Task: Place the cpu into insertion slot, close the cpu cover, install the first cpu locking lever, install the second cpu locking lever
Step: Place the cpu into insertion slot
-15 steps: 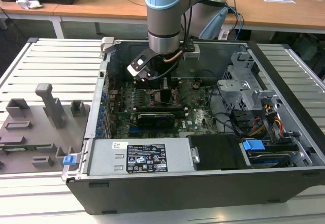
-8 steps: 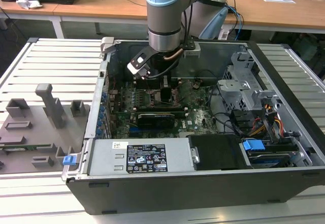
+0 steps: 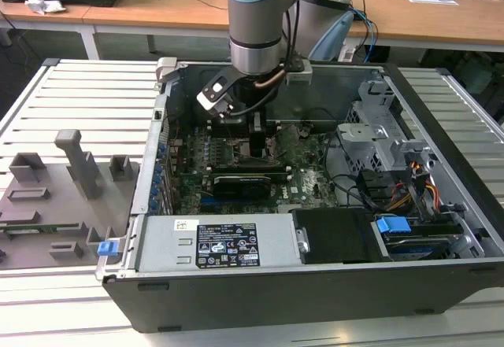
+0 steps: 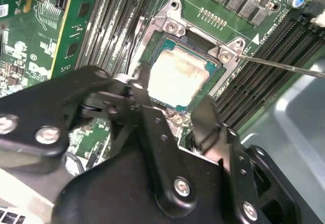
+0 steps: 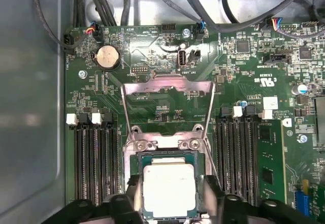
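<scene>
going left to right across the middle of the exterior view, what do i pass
grey fixture plate → computer case's left wall → green board → metal drive cage → case's right wall

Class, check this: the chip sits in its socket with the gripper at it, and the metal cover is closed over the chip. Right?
The cover is wrong: the first wrist view shows it swung open, away from the socket, leaving the chip bare. The chip does sit in its socket with the gripper at it.
</scene>
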### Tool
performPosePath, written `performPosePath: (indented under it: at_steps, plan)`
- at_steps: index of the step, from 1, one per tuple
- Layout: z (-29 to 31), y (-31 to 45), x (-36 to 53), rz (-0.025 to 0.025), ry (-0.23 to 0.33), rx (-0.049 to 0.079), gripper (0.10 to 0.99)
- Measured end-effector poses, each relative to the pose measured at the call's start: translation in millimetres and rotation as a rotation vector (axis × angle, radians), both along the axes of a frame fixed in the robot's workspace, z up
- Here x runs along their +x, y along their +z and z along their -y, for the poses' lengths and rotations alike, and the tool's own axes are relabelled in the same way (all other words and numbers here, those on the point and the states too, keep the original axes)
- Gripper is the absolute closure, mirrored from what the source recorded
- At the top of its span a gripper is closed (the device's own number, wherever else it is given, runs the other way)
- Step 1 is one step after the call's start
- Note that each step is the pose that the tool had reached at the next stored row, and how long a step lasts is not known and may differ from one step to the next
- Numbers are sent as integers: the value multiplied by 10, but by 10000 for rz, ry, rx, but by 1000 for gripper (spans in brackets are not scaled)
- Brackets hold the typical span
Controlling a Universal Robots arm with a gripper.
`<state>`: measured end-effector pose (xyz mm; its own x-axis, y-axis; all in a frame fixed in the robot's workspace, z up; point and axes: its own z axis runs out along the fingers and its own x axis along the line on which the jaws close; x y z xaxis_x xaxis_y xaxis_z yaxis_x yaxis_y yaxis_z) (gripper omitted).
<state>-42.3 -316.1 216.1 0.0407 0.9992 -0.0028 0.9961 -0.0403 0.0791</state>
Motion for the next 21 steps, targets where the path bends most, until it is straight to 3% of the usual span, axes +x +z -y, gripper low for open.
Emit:
performPosePath:
  at_steps: [1, 2, 3, 4, 8, 21]
  plan:
    - [0, 13, 0, -3, 0, 0, 553]
    - [0, 24, 0, -6, 0, -1, 553]
    - [0, 31, 0, -10, 0, 0, 616]
    - [0, 34, 0, -14, 0, 1, 737]
    - [0, 48, 0, -22, 0, 0, 976]
    - [0, 76, 0, -24, 0, 2, 980]
